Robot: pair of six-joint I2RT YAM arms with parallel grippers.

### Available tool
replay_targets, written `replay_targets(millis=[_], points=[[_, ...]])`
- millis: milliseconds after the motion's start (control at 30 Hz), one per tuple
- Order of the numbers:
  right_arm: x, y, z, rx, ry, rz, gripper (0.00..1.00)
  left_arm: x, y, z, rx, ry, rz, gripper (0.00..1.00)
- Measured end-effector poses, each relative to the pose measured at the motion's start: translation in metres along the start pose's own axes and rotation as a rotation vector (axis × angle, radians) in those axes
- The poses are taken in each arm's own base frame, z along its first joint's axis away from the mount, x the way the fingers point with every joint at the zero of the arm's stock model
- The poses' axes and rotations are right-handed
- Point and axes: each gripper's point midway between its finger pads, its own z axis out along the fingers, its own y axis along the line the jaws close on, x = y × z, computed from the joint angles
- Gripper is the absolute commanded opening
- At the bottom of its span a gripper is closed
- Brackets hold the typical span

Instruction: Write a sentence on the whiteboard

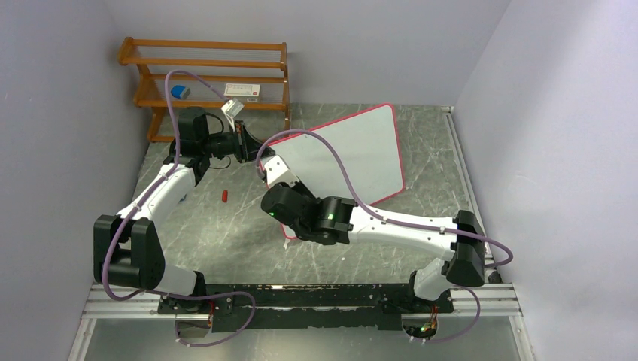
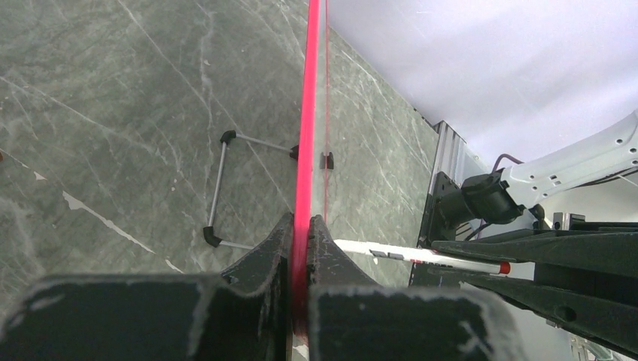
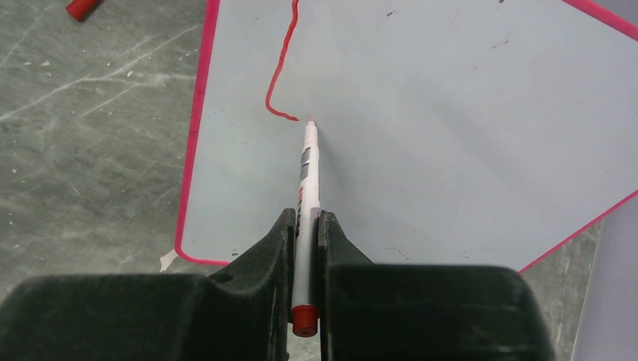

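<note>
The whiteboard (image 1: 353, 154), white with a red-pink frame, stands tilted on the grey marble floor. My left gripper (image 2: 302, 226) is shut on its red edge (image 2: 307, 135) at the upper left corner; it also shows in the top view (image 1: 244, 143). My right gripper (image 3: 305, 222) is shut on a white marker (image 3: 307, 180) with a red end, its tip touching the board (image 3: 451, 135). A single red stroke (image 3: 278, 75), the start of the sentence, runs down and hooks to the tip. No readable words show.
A red marker cap (image 1: 224, 195) lies on the floor left of the board. A wooden slatted rack (image 1: 211, 75) stands at the back left holding a blue item (image 1: 179, 92) and a small box (image 1: 242, 90). The board's wire foot (image 2: 222, 188) shows behind it.
</note>
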Motion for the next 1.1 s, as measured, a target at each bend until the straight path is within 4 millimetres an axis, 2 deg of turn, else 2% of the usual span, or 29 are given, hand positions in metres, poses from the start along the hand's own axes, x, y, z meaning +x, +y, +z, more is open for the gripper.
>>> replay_targets(millis=[300, 467, 1100], points=[[-0.007, -0.014, -0.013, -0.023, -0.048, 0.058, 0.00, 0.000, 0.000, 0.000, -0.001, 0.001, -0.001, 0.05], [-0.010, -0.023, -0.010, -0.018, -0.065, 0.098, 0.00, 0.000, 0.000, 0.000, -0.001, 0.001, -0.001, 0.05], [-0.014, -0.020, 0.001, -0.037, -0.078, 0.115, 0.00, 0.000, 0.000, 0.000, -0.001, 0.001, 0.001, 0.05]])
